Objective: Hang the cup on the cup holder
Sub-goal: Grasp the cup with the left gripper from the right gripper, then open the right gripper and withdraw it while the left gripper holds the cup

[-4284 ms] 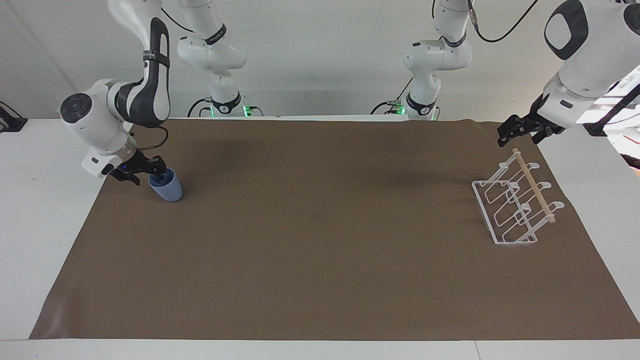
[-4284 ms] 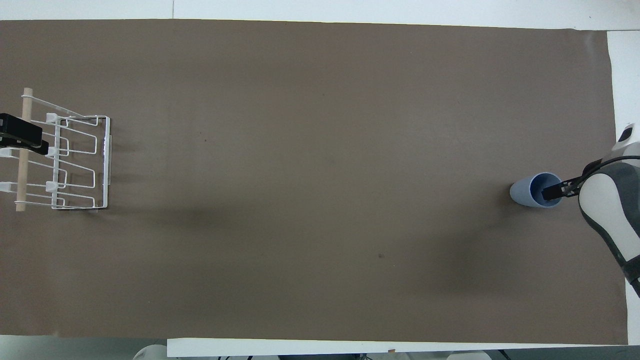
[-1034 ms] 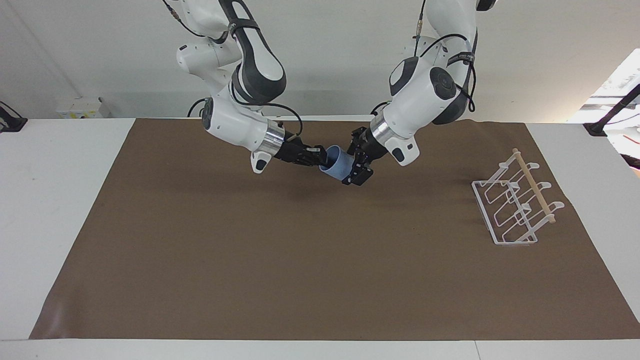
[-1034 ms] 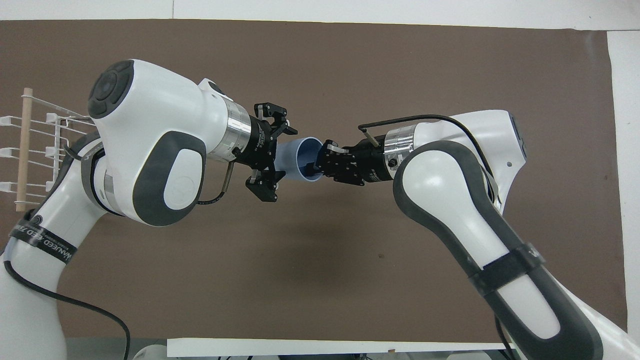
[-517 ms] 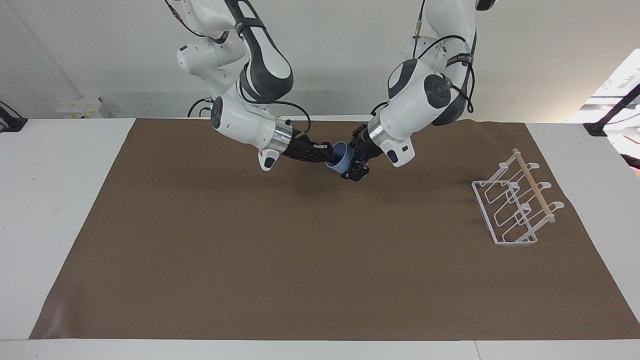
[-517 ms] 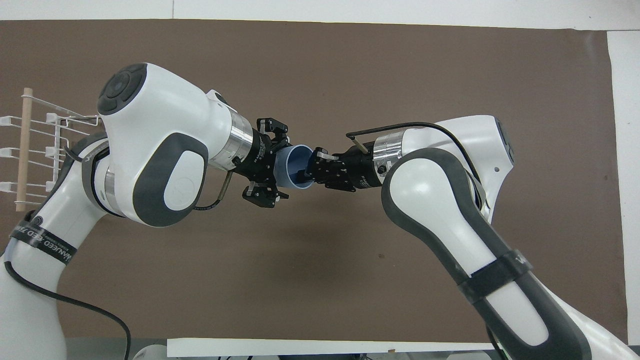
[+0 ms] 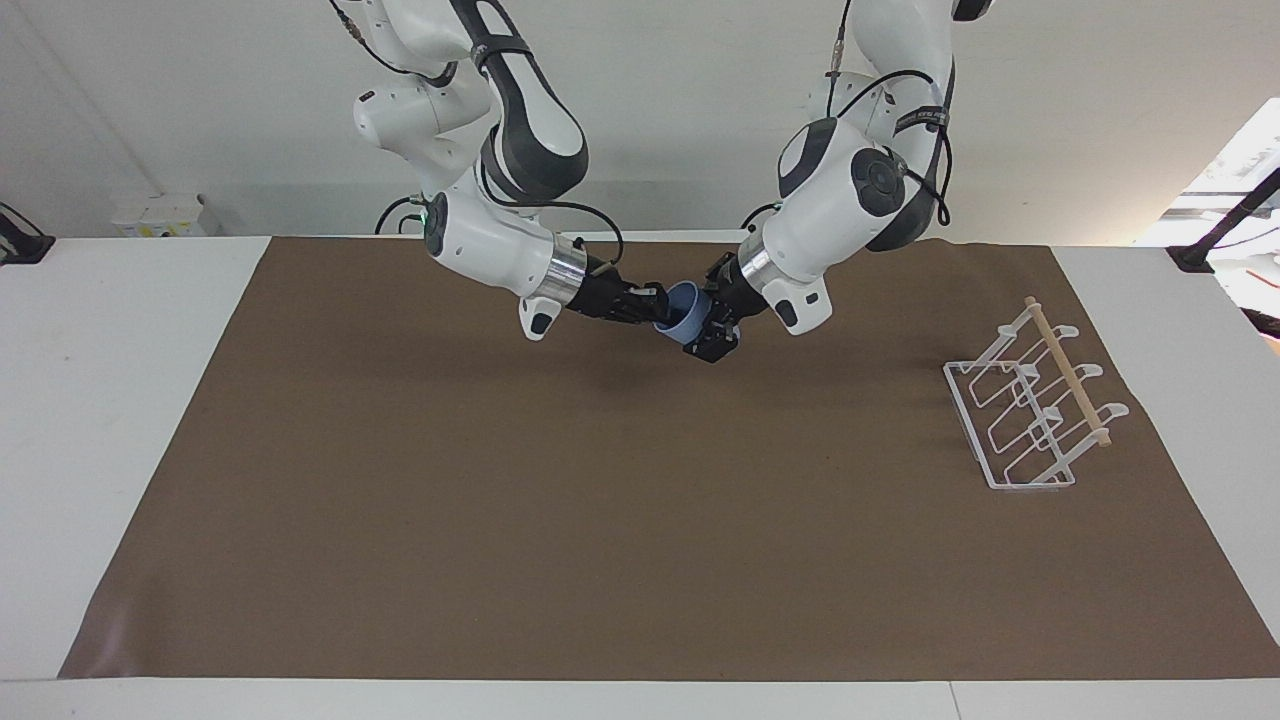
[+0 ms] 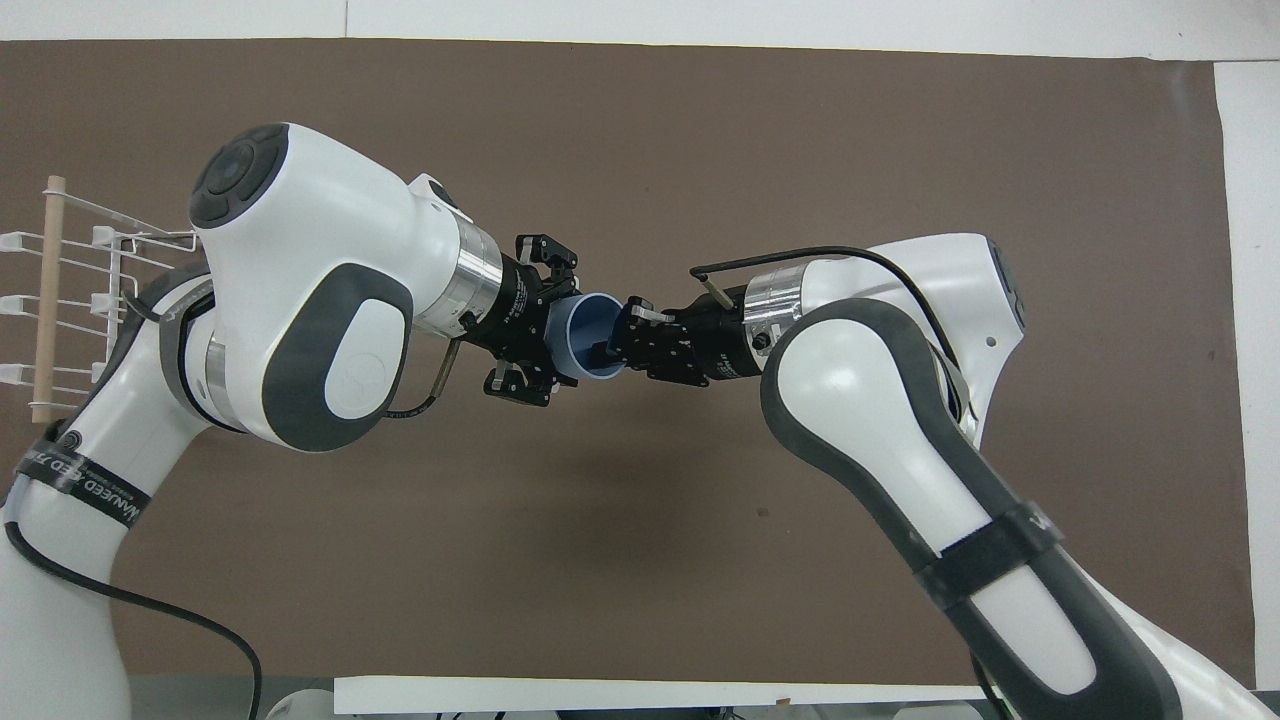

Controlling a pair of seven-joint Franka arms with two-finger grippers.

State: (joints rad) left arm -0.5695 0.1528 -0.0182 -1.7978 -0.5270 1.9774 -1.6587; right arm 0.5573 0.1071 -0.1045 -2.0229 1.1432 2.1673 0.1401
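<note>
The light-blue cup [image 7: 684,312] hangs tilted in the air over the middle of the brown mat, held between both grippers. My right gripper [image 7: 655,305] is shut on its rim, with one finger inside the mouth, as the overhead view [image 8: 622,345] shows. My left gripper [image 7: 708,335] has its fingers on either side of the cup's [image 8: 590,335] base end and looks closed against it; it also shows in the overhead view [image 8: 542,325]. The white wire cup holder [image 7: 1035,410] with a wooden rod stands empty at the left arm's end of the table.
The brown mat [image 7: 600,520] covers most of the white table. In the overhead view the left arm covers part of the cup holder [image 8: 70,290]. Nothing else stands on the mat.
The right arm carried the cup from its end of the table to the middle. The left gripper came from over the holder and its fingers narrowed around the cup's base.
</note>
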